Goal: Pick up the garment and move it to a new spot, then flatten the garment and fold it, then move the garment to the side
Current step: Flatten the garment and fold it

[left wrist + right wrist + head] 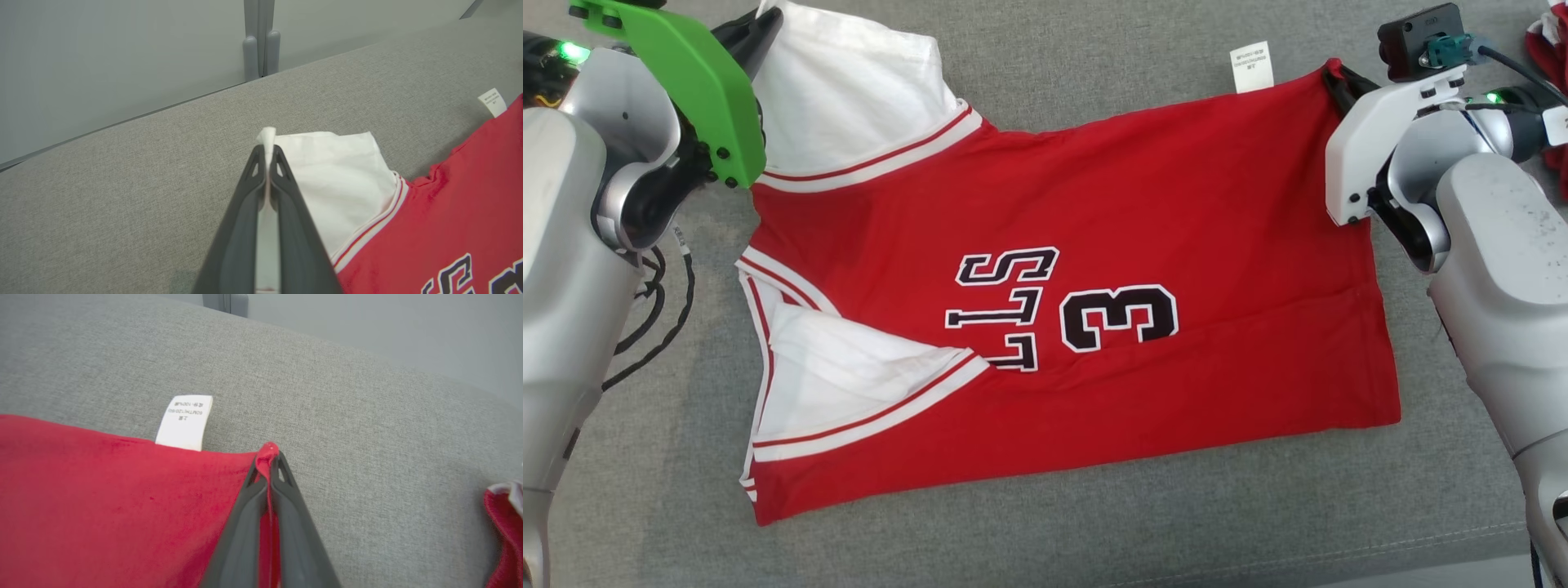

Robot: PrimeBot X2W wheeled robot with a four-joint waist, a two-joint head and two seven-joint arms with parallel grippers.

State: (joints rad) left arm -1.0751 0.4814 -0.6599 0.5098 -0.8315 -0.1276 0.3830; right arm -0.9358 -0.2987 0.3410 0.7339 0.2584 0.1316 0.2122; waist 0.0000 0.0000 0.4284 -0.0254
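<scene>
The red jersey reads "LLS" and "3". Its care label at 1 o'clock is illegible. It lies on a grey woven cushion. The left gripper is clamped on its white sleeve at 10 o'clock, and the right gripper on its corner at 2 o'clock.

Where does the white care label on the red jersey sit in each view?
Head view: care label near the top, right of centre, at the far edge of the jersey.
Left wrist view: care label at the right edge, upper half.
Right wrist view: care label left of centre, beside the right gripper.
Shared landmark: the red jersey.

Left claw and right claw are clamped tight, arms apart.
</scene>
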